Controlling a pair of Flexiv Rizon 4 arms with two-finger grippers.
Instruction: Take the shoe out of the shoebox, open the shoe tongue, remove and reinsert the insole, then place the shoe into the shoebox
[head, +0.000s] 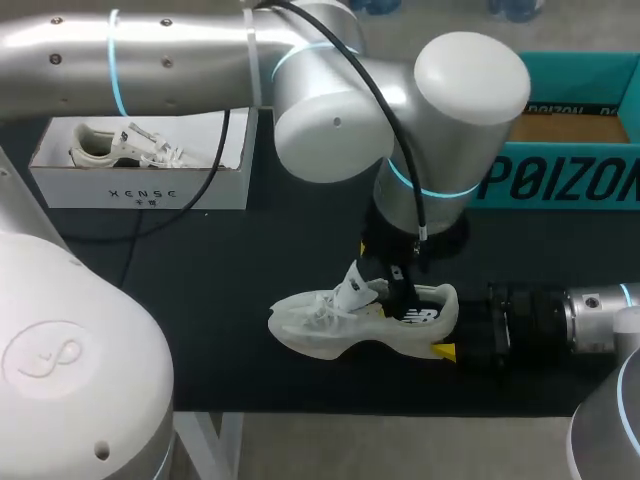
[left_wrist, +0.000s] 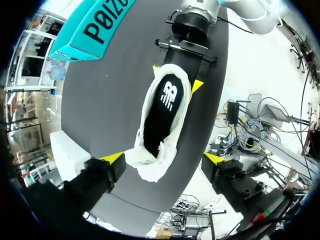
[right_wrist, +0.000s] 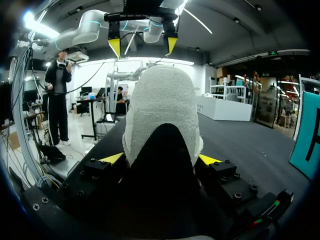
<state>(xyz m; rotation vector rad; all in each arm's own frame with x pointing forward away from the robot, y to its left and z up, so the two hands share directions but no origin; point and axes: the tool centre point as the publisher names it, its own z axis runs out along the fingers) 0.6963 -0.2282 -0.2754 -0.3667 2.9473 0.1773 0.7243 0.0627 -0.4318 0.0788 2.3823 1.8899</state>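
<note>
A white shoe (head: 340, 320) sits upright at the black table, toe to the left, its tongue (head: 352, 282) raised. My right gripper (head: 440, 322) is shut on its heel, one yellow tip on each side (right_wrist: 160, 160). In the left wrist view the shoe (left_wrist: 150, 165) shows its opening, with the dark insole (left_wrist: 169, 97) and its white logo inside, and the right gripper (left_wrist: 176, 79) clamps the heel end. My left gripper (left_wrist: 162, 159) hangs open above the shoe, fingers wide apart and clear of it, also seen over the heel (head: 392, 268) and above the shoe (right_wrist: 143, 46).
A white shoebox (head: 140, 186) stands at the back left with a second white shoe (head: 125, 146) in it. A teal box (head: 560, 172) sits at the back right. My left arm spans the table's back half.
</note>
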